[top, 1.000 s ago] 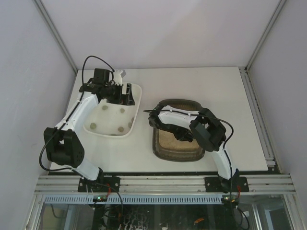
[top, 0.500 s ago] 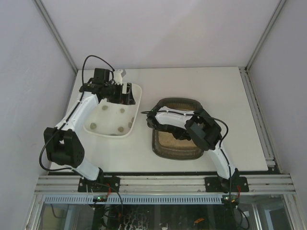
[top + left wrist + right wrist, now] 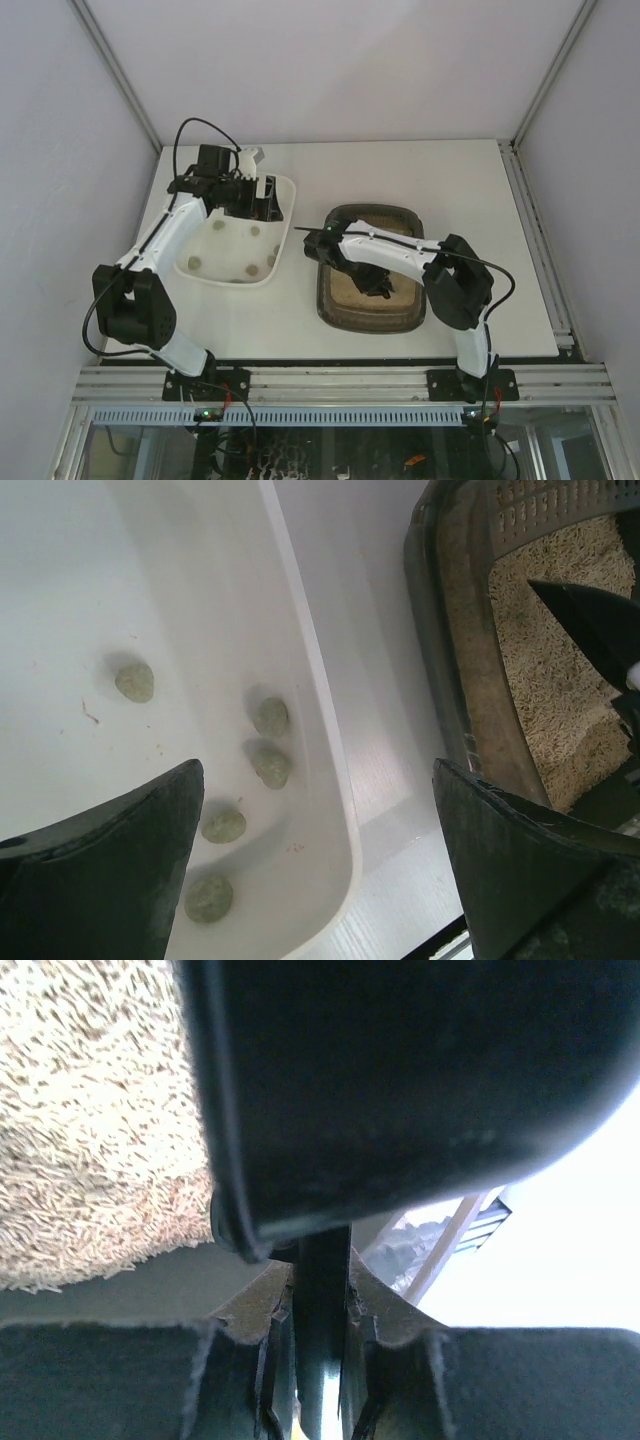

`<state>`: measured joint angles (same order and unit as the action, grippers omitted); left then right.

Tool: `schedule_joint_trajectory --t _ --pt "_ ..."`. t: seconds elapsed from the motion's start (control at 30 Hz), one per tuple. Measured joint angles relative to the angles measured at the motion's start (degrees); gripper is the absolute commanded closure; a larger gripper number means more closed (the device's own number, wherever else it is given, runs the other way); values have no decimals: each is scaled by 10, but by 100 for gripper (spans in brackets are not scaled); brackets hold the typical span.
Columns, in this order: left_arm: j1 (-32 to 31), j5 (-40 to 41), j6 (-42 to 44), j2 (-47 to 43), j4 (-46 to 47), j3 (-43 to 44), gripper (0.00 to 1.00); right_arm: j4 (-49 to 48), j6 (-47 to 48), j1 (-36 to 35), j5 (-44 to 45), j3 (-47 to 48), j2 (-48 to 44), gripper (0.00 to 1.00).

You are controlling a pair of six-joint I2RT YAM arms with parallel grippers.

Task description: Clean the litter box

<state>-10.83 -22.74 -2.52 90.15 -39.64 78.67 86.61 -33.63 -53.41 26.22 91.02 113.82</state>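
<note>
The dark brown-grey litter box [image 3: 344,320] with beige litter sits right of centre; it also shows in the left wrist view [image 3: 430,670]. My right gripper [image 3: 377,282] is down inside it, shut on the handle of a dark scoop [image 3: 322,1260], whose bowl [image 3: 400,1080] lies over the litter [image 3: 80,1130]. The scoop's tip shows in the left wrist view [image 3: 590,620]. My left gripper [image 3: 255,196] hangs open and empty over the far end of the white tray [image 3: 286,225], its fingers [image 3: 100,880] wide apart.
The white tray [image 3: 320,740] holds several greenish clumps [image 3: 270,765], also seen from above [image 3: 252,269]. A strip of bare table [image 3: 300,290] separates the tray from the litter box. Enclosure walls stand on three sides; the aluminium rail [image 3: 340,380] runs along the near edge.
My right arm's elbow has swung out to the right while the gripper and scoop stay low in the litter box. The left arm has not moved.
</note>
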Motion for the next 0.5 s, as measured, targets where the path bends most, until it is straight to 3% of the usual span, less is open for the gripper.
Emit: schedule_joint_trajectory --t 0.5 --pt "-2 -1 0 4 1 -11 0 40 -89 -21 53 -63 9 100"
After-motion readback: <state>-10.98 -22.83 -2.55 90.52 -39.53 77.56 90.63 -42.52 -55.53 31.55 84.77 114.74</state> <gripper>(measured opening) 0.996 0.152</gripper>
